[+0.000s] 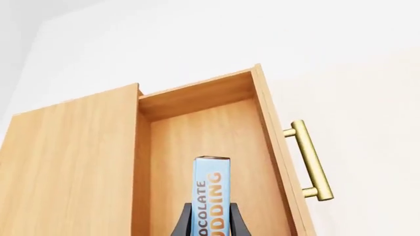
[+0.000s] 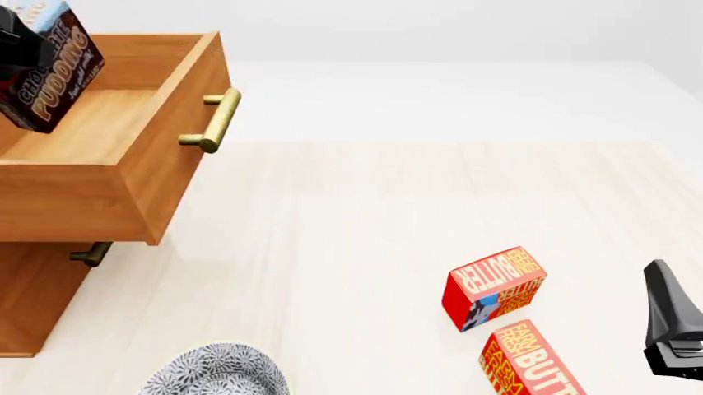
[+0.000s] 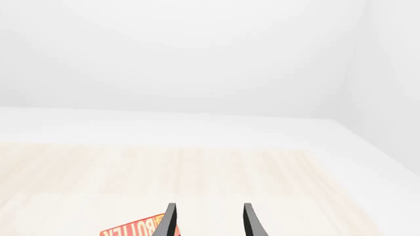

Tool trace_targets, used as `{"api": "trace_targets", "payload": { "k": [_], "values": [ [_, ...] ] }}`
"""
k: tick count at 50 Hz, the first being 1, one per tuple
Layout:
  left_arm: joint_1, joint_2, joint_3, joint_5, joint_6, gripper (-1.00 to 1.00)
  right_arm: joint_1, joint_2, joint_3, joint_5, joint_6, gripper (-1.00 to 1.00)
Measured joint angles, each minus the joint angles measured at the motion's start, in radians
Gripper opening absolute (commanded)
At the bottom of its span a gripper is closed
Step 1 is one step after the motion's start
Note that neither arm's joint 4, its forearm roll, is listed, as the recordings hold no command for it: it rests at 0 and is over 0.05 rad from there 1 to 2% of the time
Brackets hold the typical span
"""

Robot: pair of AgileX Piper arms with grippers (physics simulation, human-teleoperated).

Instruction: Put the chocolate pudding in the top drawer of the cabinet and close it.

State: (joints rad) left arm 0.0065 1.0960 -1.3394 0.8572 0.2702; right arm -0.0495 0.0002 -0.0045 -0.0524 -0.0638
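My left gripper (image 1: 211, 221) is shut on the chocolate pudding (image 1: 211, 194), a box with a pale blue top and dark brown lower half. In the front view the chocolate pudding (image 2: 49, 74) hangs tilted over the pulled-out top drawer (image 2: 121, 123) of the cabinet (image 2: 33, 288), above its wooden floor. The left gripper (image 2: 13, 37) shows only as a dark shape at the frame's top left corner. The drawer's brass handle (image 2: 214, 119) faces right. My right gripper (image 3: 208, 221) is open over the table, far from the cabinet, with nothing between its fingers; it also shows at the front view's right edge (image 2: 672, 329).
Two red-and-yellow butter boxes (image 2: 495, 286) (image 2: 533, 362) lie on the table near the right gripper. A patterned grey bowl (image 2: 214, 372) sits at the front edge below the cabinet. The lower drawer's handle (image 2: 90, 253) shows under the open drawer.
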Motion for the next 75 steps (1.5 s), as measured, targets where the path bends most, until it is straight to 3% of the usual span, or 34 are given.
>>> {"api": "trace_targets", "payload": {
  "k": [39,75],
  "values": [
    [0.012,0.049,0.146,-0.115,0.031,-1.00,0.000,0.000,0.000,0.000,0.000,1.00],
    [0.023,0.079,0.189,-0.168,0.019,-1.00,0.000,0.000,0.000,-0.001,0.000,1.00]
  ]
}}
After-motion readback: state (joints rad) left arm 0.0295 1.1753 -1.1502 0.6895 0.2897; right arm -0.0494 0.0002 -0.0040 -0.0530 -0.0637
